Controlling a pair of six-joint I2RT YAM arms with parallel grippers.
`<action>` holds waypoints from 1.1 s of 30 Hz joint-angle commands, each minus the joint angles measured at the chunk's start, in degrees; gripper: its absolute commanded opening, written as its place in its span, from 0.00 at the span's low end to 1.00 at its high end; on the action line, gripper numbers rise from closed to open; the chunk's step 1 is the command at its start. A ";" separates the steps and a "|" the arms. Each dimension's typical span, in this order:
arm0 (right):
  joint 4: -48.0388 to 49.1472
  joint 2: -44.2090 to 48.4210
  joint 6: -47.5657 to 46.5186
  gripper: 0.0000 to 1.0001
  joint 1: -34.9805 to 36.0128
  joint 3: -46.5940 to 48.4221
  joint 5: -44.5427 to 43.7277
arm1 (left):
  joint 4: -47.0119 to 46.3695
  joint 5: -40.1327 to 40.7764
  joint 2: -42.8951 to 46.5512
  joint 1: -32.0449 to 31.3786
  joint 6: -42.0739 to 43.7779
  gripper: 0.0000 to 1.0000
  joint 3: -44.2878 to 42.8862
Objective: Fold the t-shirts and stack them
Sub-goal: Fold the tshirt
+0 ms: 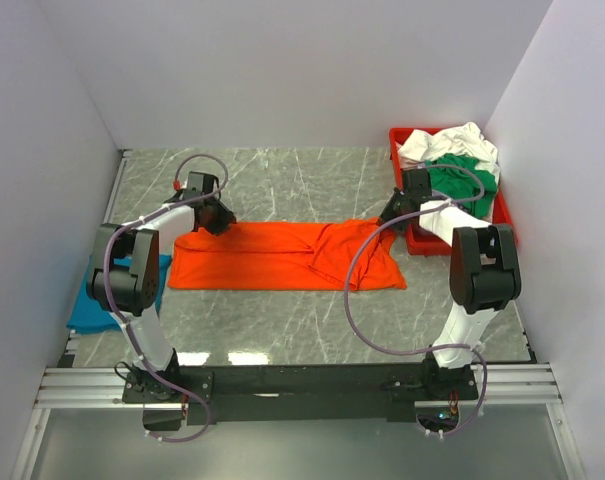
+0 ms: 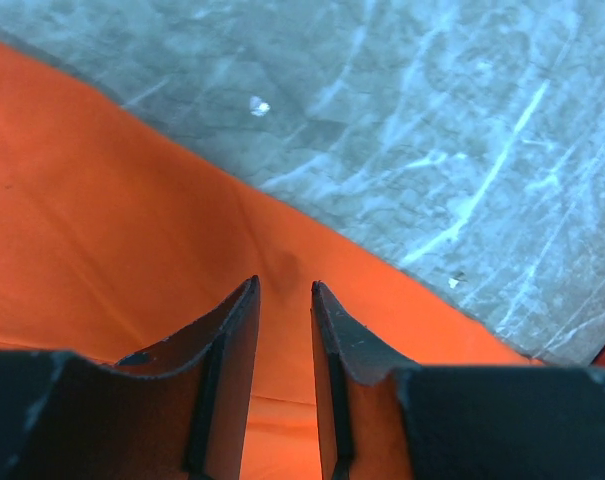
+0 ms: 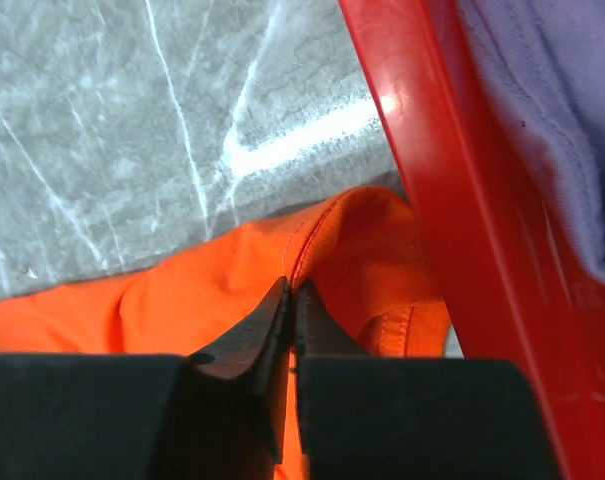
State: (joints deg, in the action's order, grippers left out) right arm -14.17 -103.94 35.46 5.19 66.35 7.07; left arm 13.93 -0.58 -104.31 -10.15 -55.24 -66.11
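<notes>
A bright orange t-shirt [image 1: 282, 260] lies spread across the middle of the marble table. My left gripper [image 1: 214, 215] sits on its far left corner. In the left wrist view its jaws [image 2: 284, 288] stand narrowly apart with the orange cloth [image 2: 102, 220] lying flat below them. My right gripper [image 1: 390, 222] is at the shirt's far right corner, beside the tray. In the right wrist view it [image 3: 292, 290] is pinched shut on a stitched seam of the orange cloth [image 3: 182, 290]. A teal-blue t-shirt [image 1: 87, 310] lies at the table's left edge.
The red plastic tray [image 1: 412, 240] stands at the back right, holding a white shirt [image 1: 452, 142] and a green one [image 1: 462, 180]. Its wall [image 3: 462, 200] is right next to my right fingers, with lavender cloth [image 3: 552, 120] inside. White walls enclose the table.
</notes>
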 commanded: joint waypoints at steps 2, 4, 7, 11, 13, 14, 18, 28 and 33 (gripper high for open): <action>1.17 5.67 0.49 0.00 -0.71 -0.43 -3.02 | -2.51 0.49 -0.10 1.27 -1.53 0.33 1.33; 0.55 6.91 0.40 0.00 -1.15 -0.17 -3.90 | -2.77 0.49 -0.19 1.63 -1.53 0.33 1.77; -0.68 8.05 -0.22 0.00 -1.94 0.19 -5.57 | -2.86 0.40 -0.80 1.98 -1.80 0.33 1.86; -0.86 8.76 -0.75 0.00 -2.73 -0.43 -6.37 | -3.65 0.40 -1.33 1.98 -2.15 0.33 2.38; -0.94 8.49 -0.83 0.00 -2.73 -0.34 -5.49 | -3.65 0.40 -1.42 2.15 -2.15 0.33 2.21; -1.12 8.23 -0.92 0.00 -2.82 -0.25 -5.23 | -3.65 0.40 -1.25 2.15 -2.06 0.33 2.12; -1.38 8.05 -1.18 0.12 -2.82 -0.52 -5.22 | -2.51 0.40 0.07 2.42 -0.84 0.34 0.02; -3.49 14.73 -1.71 0.48 -0.37 -2.71 -6.98 | 1.62 6.02 8.24 4.44 -2.94 0.39 1.50; -3.05 17.89 -1.45 0.49 5.17 -5.78 -8.57 | 2.50 10.76 12.90 6.28 -5.31 0.37 6.68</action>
State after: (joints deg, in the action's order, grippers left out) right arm -17.69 -89.14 34.59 7.14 61.73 0.36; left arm 15.14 5.67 -94.63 -4.86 -58.37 -62.06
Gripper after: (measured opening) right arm 0.486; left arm 0.373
